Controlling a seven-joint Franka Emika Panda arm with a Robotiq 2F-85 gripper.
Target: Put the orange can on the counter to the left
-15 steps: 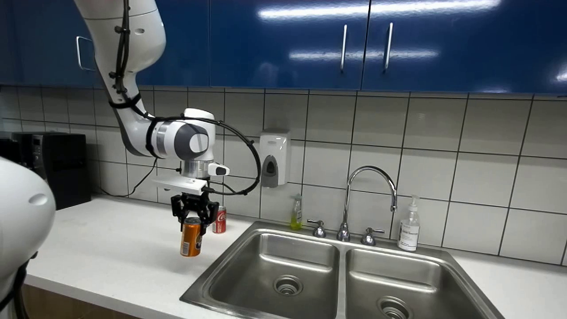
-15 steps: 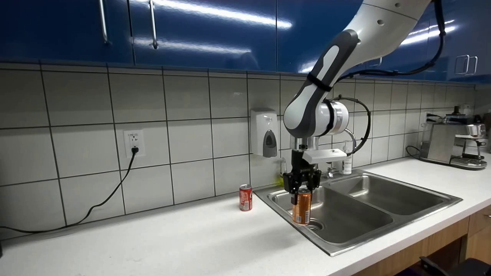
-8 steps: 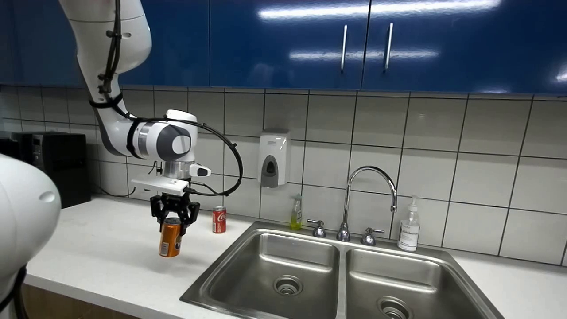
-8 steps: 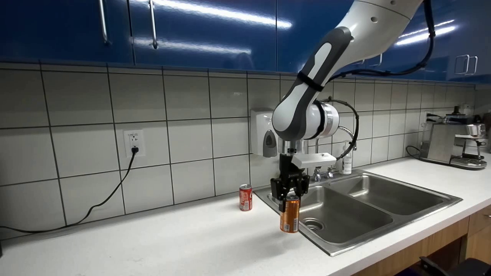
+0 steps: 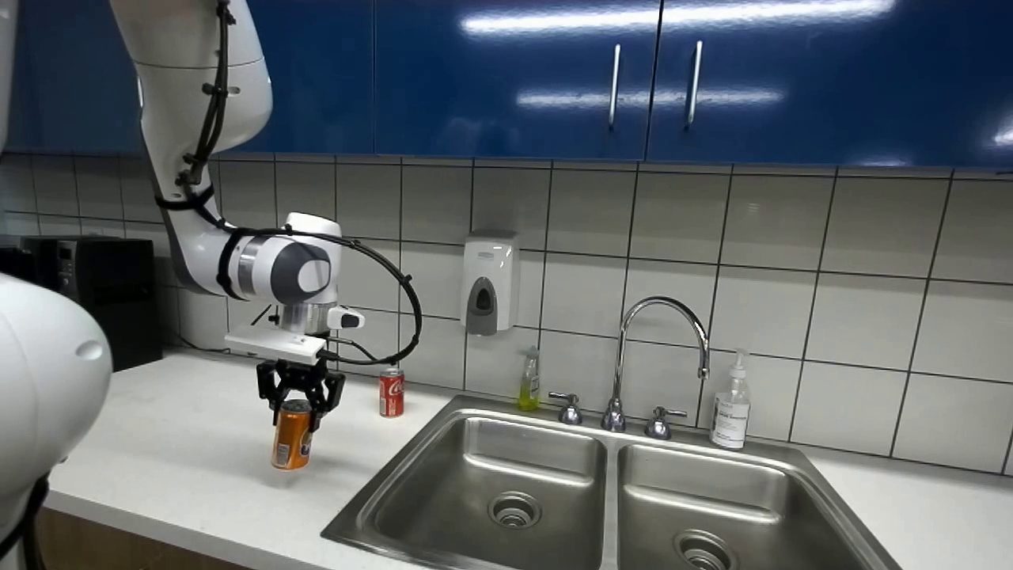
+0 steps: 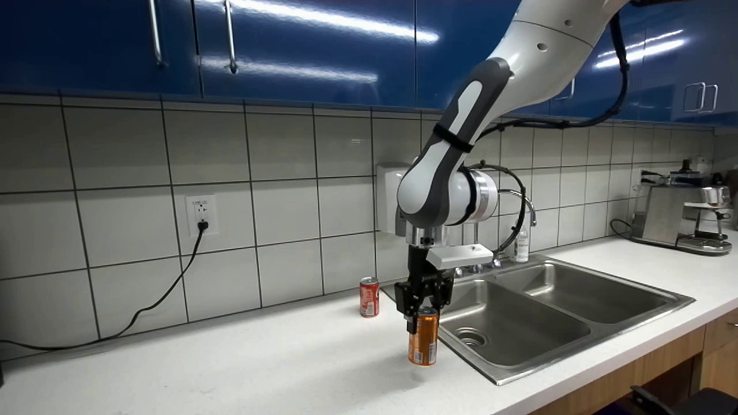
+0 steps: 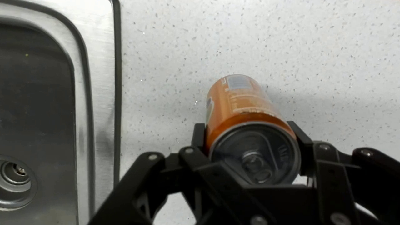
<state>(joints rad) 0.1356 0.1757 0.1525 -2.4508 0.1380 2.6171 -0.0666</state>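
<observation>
In an exterior view, your gripper [image 5: 296, 422] points down at lower left, clamped on the upper part of the orange can [image 5: 292, 442], which hangs nearly upright just above the table [image 5: 182, 443]. In an exterior view, you have it low and just right of centre, reaching down below the gripper. In the wrist view, the gripper touches your orange can on both sides, right of centre; the sink [image 7: 101, 93] runs along the left edge.
</observation>
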